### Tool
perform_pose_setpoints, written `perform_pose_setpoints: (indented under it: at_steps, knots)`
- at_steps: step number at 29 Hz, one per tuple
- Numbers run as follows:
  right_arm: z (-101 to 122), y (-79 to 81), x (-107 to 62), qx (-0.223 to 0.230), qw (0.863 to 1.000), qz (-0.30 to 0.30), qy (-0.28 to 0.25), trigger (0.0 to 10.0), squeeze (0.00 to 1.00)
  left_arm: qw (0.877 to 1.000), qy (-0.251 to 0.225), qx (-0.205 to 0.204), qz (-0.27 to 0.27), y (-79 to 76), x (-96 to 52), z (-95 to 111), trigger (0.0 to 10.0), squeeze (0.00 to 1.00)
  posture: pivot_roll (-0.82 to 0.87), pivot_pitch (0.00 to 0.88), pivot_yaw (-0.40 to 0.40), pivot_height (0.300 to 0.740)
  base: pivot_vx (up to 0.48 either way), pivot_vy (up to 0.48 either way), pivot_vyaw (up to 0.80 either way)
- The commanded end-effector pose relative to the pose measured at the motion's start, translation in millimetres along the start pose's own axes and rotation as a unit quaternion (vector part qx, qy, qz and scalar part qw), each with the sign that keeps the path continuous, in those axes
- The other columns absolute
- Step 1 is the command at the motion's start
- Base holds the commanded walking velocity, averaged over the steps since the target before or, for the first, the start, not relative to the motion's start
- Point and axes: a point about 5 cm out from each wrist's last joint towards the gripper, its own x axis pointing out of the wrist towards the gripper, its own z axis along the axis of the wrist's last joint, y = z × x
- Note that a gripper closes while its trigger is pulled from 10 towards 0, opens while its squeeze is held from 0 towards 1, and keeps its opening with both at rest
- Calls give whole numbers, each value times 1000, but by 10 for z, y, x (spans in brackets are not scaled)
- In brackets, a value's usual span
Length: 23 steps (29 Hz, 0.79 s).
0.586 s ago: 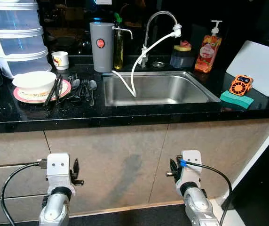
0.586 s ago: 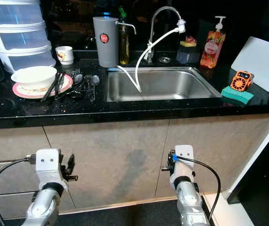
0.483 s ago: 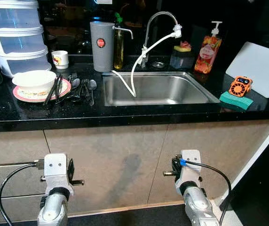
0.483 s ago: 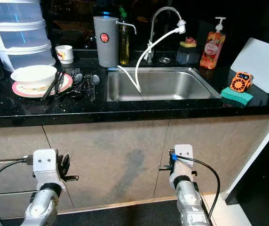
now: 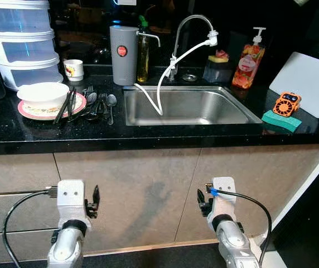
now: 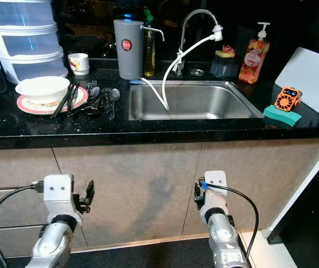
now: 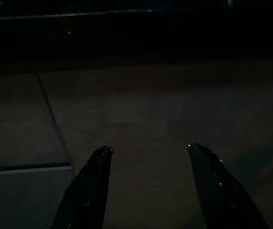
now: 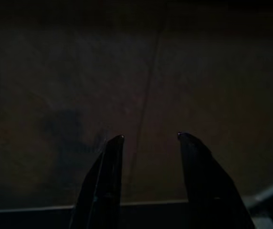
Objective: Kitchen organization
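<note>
On the black counter (image 5: 148, 131) a white bowl (image 5: 42, 94) rests on a pink-rimmed plate (image 5: 32, 112), with black chopsticks (image 5: 64, 105) leaning on it. Several forks and spoons (image 5: 99, 105) lie beside the plate. A steel sink (image 5: 188, 106) with a tap (image 5: 190, 34) and a white hose (image 5: 162, 84) sits in the middle. Both arms hang low in front of the cabinet doors. My left gripper (image 7: 150, 150) is open and holds nothing. My right gripper (image 8: 150, 137) is open and holds nothing, facing the cabinet.
Stacked clear containers (image 5: 17, 42) and a small cup (image 5: 73, 69) stand at the back left. A grey canister (image 5: 122, 54), an oil bottle (image 5: 143, 53) and a soap dispenser (image 5: 247, 61) line the back. A green sponge (image 5: 281, 119), orange gadget (image 5: 286, 104) and white board (image 5: 310, 81) lie right.
The camera has shifted slightly, so the counter sits a little differently in the picture. Both grippers have opened wider in front of the cabinets. Nothing on the counter has moved.
</note>
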Motion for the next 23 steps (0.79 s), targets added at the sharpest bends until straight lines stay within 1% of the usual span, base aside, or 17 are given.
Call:
perform_pose_setpoints:
  at_steps: [1, 2, 3, 4, 5, 6, 7, 9, 10, 15, 17, 19, 20, 21, 22, 23]
  knots:
    - [-65, -51, -21, -3, 1000, -13, 18, 10000, 0, 1000, 1, 20, 10, -8, 5, -40, 10000, 0, 17, 34, -61, 740, 0, 0, 0]
    - [-69, -55, -27, 2, 1000, -11, 18, 8549, 0, 1000, 3, 1, 3, -13, -7, -49, 10000, 0, 9, 33, -63, 740, 0, 0, 0]
    - [-71, -55, -32, 6, 1000, -9, 19, 8549, 0, 1000, 4, -14, -3, -17, -18, -51, 10000, 0, 6, 33, -62, 740, 0, 0, 0]
    - [-65, -52, -36, 9, 1000, -5, 17, 0, 0, 999, 3, -30, -13, -22, -36, -46, 0, 0, -1, 32, -59, 740, 0, 0, 0]
    - [-60, -50, -38, 10, 1000, -3, 16, 0, 0, 999, 2, -40, -20, -24, -50, -39, 0, 0, -1, 32, -59, 740, 0, 0, 0]
    - [-43, -63, -32, -12, 1000, -12, 12, 0, 0, 1000, 5, -28, -11, -2, -52, -47, 0, 0, -2, 33, -54, 740, 0, 0, 0]
    - [-35, -78, -24, -12, 1000, -24, 10, 10000, 0, 1000, 9, -23, -5, 13, -50, -57, 10000, 0, 0, 34, -51, 740, 0, 0, 0]
    - [-33, -87, -18, -12, 999, -34, 10, 10000, 0, 1000, 12, -18, 0, 23, -46, -66, 10000, 0, 1, 34, -50, 740, 0, 0, 0]
    - [-25, -106, -6, 4, 999, -40, 3, 10000, 0, 1000, 3, -29, -5, 18, -36, -43, 10000, 0, 4, 30, -48, 740, 0, 0, 0]
    - [-8, -111, -2, 3, 999, -43, -3, 10000, 0, 999, -15, -34, -20, -11, -25, 13, 10000, 0, 3, 29, -53, 740, 0, 0, 0]
    - [-8, -104, 3, -4, 999, -43, 0, 10000, 0, 999, -16, -39, -14, -3, -21, 19, 10000, 0, 5, 25, -57, 740, 0, 0, 0]
    - [-14, -81, 9, -5, 1000, -30, 5, 10000, 0, 999, 10, -50, 2, 20, -27, -16, 10000, 0, 5, 26, -62, 740, 0, 0, 0]
    - [-20, -69, 8, -12, 1000, -23, 8, 10000, 0, 999, 8, -30, 6, 33, -40, -16, 10000, 0, 7, 25, -65, 740, 0, 0, 0]
    - [-20, -69, 8, -12, 1000, -23, 8, 10000, 0, 999, 8, -30, 6, 33, -40, -16, 10000, 0, 7, 25, -65, 740, 0, 0, 0]
    - [-29, -46, 5, -9, 1000, -8, 11, 10000, 0, 1000, 1, -14, 2, 29, -55, -9, 10000, 0, 6, 21, -67, 740, 0, 0, 0]
    - [-32, -40, 3, -19, 1000, -4, 12, 10000, 0, 1000, -2, -8, -2, 20, -70, -7, 10000, 0, 6, 20, -67, 740, 0, 0, 0]
